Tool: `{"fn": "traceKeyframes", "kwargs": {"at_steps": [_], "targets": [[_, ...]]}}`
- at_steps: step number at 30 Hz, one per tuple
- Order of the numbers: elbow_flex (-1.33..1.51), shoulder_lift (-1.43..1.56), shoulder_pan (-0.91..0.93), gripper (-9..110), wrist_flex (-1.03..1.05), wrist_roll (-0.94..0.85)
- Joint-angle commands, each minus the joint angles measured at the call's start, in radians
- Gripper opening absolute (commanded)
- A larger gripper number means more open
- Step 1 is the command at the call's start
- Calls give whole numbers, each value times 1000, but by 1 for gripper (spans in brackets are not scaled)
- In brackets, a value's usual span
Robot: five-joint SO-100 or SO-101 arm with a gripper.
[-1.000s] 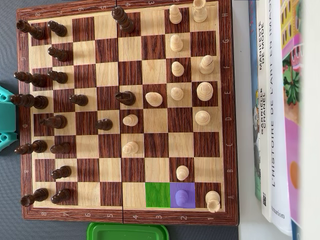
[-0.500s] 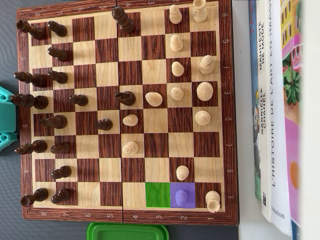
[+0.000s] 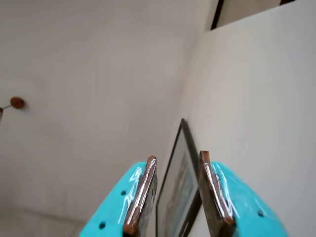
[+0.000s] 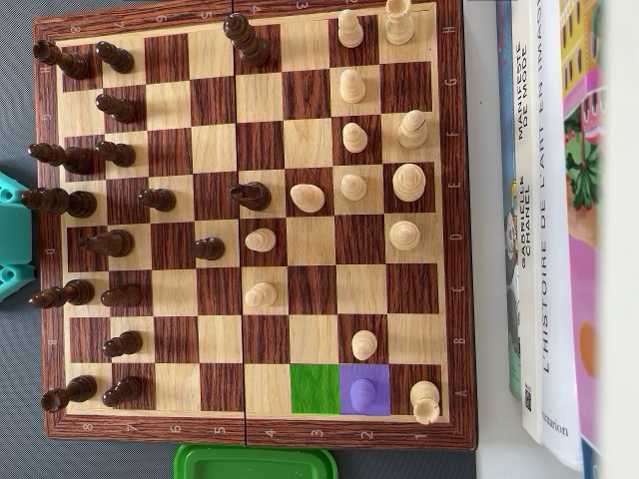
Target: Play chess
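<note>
Right, I've got the gripper (image 3: 177, 190) slightly parted w/ nothing in it, aimed at a wall, off the chessboard (image 4: 454, 200), so no move's begun; next I judge is grabbing the purple-marked pawn (image 4: 364, 391) near the board's bottom-right corner & shifting it left onto the green square (image 4: 314, 389).

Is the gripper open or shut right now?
Open. In the wrist view the gripper has a clear gap between its two fingers, with a picture frame and wall showing through it. Nothing is held.
</note>
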Motion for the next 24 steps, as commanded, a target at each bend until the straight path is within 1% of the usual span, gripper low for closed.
{"fn": "traceKeyframes", "kwargs": {"at_steps": [1,7,15,19,24], "targets": [[-95,-18,3,13,198,-5],[-193,-46,3,13,468,-5],[-307,-161,6,13,704,-5],[-362,-166,48,13,834,-5],[-353,-175,58,13,939,5]]}}
